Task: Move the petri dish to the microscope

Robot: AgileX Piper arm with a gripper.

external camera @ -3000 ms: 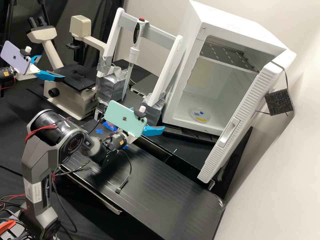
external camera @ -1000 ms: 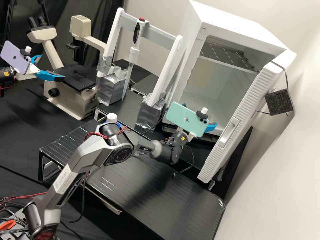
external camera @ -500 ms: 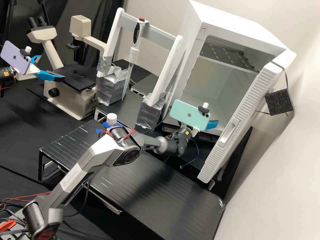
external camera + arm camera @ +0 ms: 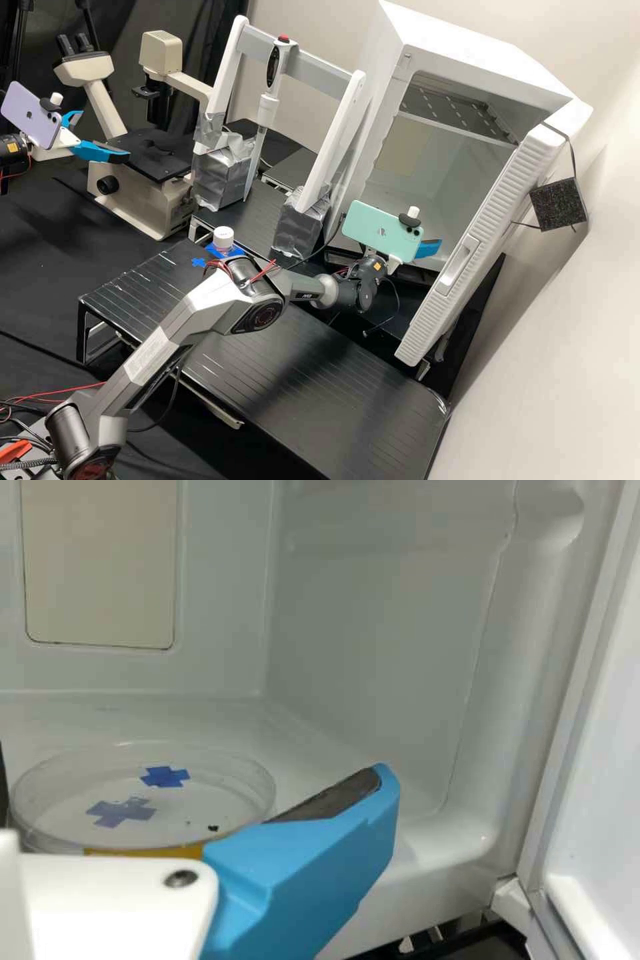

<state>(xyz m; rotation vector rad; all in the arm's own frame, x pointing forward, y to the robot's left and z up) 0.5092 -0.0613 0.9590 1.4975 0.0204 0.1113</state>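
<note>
In the high view the gripper point(image 4: 428, 249) is at the mouth of the white incubator point(image 4: 437, 150), partly behind the green phone on its wrist. The wrist view has the gripper point(image 4: 190, 780) open, with one blue finger point(image 4: 320, 845) at the near side of the clear petri dish point(image 4: 145, 795) and a dark sliver at the picture's edge. The dish lies flat on the incubator's floor, with blue crosses and a yellow strip on it. Nothing is held. Far off stands the beige microscope point(image 4: 137, 200) with its black stage.
The incubator's ribbed door point(image 4: 483, 247) stands open beside the gripper. A pipette stand point(image 4: 297, 63) with taped feet rises between incubator and microscope. A white-capped bottle point(image 4: 223, 237) is on the black bench point(image 4: 300, 387). Another arm's blue gripper point(image 4: 100, 152) hangs near the microscope.
The arm has swung from over the bench to the incubator's mouth, its phone now covering where the dish showed. Over the last half second the wrist has shifted only slightly. The bottle has come into sight.
</note>
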